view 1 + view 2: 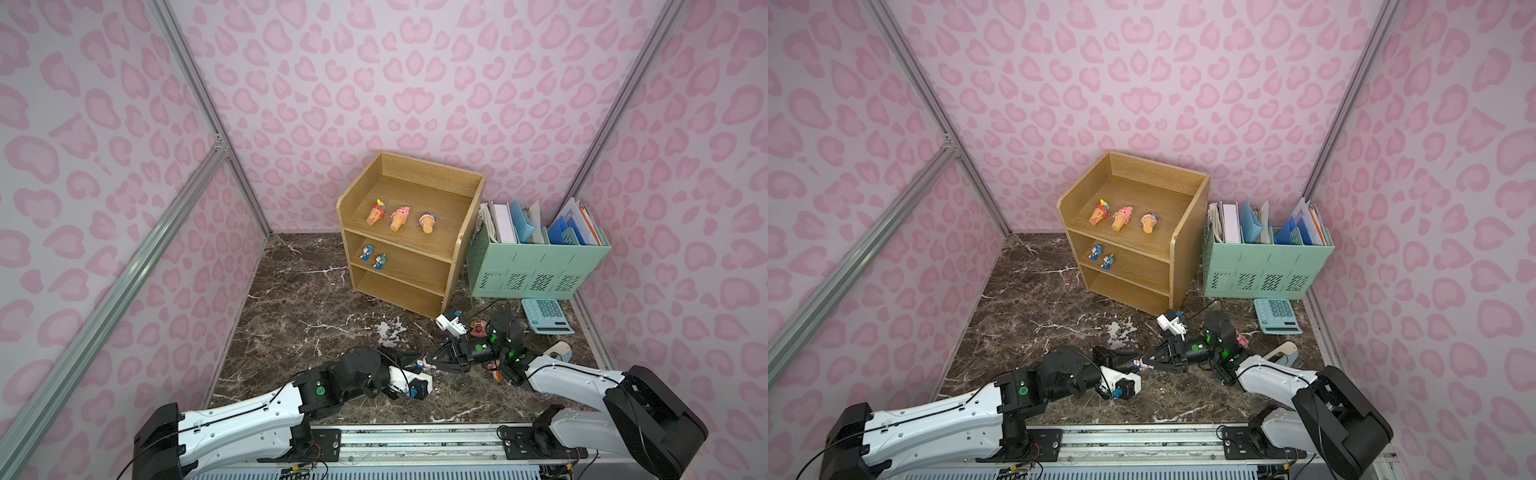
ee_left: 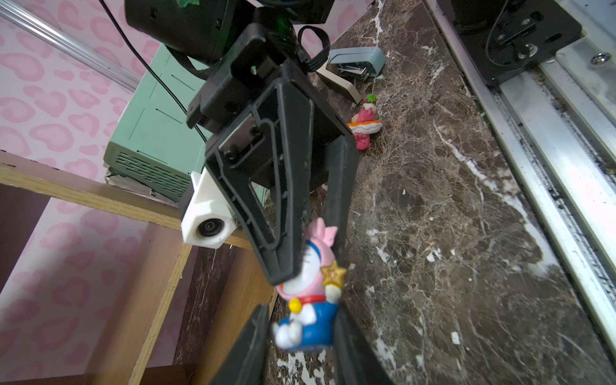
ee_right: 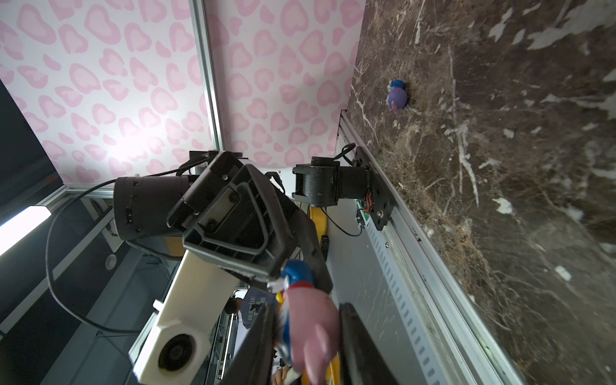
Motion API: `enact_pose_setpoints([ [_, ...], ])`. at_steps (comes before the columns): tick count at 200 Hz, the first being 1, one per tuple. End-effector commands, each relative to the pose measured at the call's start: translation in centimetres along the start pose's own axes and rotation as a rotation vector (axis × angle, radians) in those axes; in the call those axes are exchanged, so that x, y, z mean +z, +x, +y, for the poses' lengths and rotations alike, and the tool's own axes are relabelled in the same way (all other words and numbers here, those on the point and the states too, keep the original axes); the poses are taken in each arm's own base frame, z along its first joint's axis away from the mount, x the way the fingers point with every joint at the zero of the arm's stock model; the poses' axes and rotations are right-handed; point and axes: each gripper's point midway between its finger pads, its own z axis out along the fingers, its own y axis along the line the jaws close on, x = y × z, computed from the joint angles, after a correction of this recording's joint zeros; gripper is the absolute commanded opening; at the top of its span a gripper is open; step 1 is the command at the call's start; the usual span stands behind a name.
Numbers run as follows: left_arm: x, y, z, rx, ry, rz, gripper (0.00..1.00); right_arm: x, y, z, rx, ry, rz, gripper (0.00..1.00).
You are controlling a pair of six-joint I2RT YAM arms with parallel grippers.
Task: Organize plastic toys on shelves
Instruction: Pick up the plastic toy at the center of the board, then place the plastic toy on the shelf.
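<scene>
Two grippers meet tip to tip over the front middle of the marble tabletop (image 1: 291, 316), both on one toy.

Left gripper (image 1: 415, 360): jaws drawn in narrow. The left wrist view has its fingers (image 2: 346, 336) against either side of the blue body of the pink-hooded figurine (image 2: 306, 300).

Right gripper (image 1: 433, 362): jaws narrow, clamped on the pink hood, i.e. the head end. Its own wrist view shows the hood filling the gap.

Figurine attitude: the long axis lies in line with both grippers, roughly along the table's front edge. The head points toward the right gripper, the feet toward the left. A gold star (image 2: 331, 274) shows beside the face. The toy hangs well clear of the marble.

On the marble:
- A purple-and-blue toy (image 3: 396, 96) lies alone, well apart from the grippers (right wrist view only).
- A pink figure with an orange skirt (image 2: 365, 123) sits under the right arm.
- A second pink figure (image 1: 478, 327) sits just behind the right wrist.
- A stapler (image 1: 559, 351) is near the right wall, with the mint calculator (image 1: 546, 316) behind it.

At the back:
- The shelves (image 1: 465, 232) carry three orange cone toys (image 1: 400, 218) in a row on the top tier.
- Two blue-white figures (image 1: 366, 252) stand at the left end of the middle tier.
- The mint file organizer (image 1: 536, 266) stands just beside the shelves on the right, holding papers.
</scene>
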Motion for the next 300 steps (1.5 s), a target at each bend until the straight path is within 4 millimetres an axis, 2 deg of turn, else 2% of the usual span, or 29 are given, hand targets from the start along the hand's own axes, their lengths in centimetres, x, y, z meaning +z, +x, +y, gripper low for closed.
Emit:
enact_pose_setpoints([
  [1,0.1,-0.3,-0.2,-0.009,0.017,-0.011,0.35,0.0,-0.2,0.9,-0.035,-0.027,-0.007,0.27],
  [49,0.0,-0.4,-0.3,-0.016,0.029,-0.014,0.31,0.0,-0.4,0.7,-0.030,-0.026,-0.017,0.28],
  [67,0.0,-0.4,-0.3,-0.027,0.033,-0.008,0.26,-0.1,-0.4,0.7,-0.030,-0.028,-0.018,0.31],
  [100,-0.2,-0.2,-0.4,-0.045,0.031,-0.007,0.24,-0.3,-0.5,0.7,-0.035,-0.028,-0.030,0.44],
  [114,-0.2,-0.1,-0.5,-0.052,0.030,-0.005,0.24,-0.4,-0.6,0.7,-0.035,-0.028,-0.036,0.46],
  [149,-0.2,0.6,-0.3,-0.079,0.010,0.029,0.24,-0.9,-0.7,0.9,-0.054,-0.028,-0.050,0.66],
  [159,-0.2,1.0,0.1,-0.107,-0.014,0.045,0.24,-1.3,-0.9,0.6,-0.059,-0.012,-0.064,0.69],
  [183,-0.5,2.1,3.1,-0.281,-0.152,0.093,0.24,-3.0,-2.2,-1.0,-0.151,0.134,-0.159,0.70],
  [189,-0.6,2.4,3.9,-0.329,-0.189,0.097,0.25,-3.8,-2.7,-1.9,-0.178,0.216,-0.197,0.70],
  [211,-1.2,3.8,7.3,-0.509,-0.349,0.102,0.27,-7.6,-4.7,-2.1,-0.361,0.436,-0.392,0.69],
  [227,-1.0,4.2,9.3,-0.566,-0.406,0.109,0.27,-10.3,-5.6,-0.9,-0.482,0.502,-0.584,0.68],
  [253,-0.7,5.2,13.4,-0.663,-0.522,0.130,0.27,-14.3,-5.6,2.1,-0.645,0.511,-0.835,0.68],
  [274,-0.2,6.5,16.2,-0.717,-0.610,0.155,0.27,-16.7,-5.4,3.7,-0.724,0.561,-0.931,0.68],
  [300,1.3,7.4,18.1,-0.707,-0.670,0.204,0.28,-18.2,-5.5,4.1,-0.747,0.597,-0.973,0.68],
])
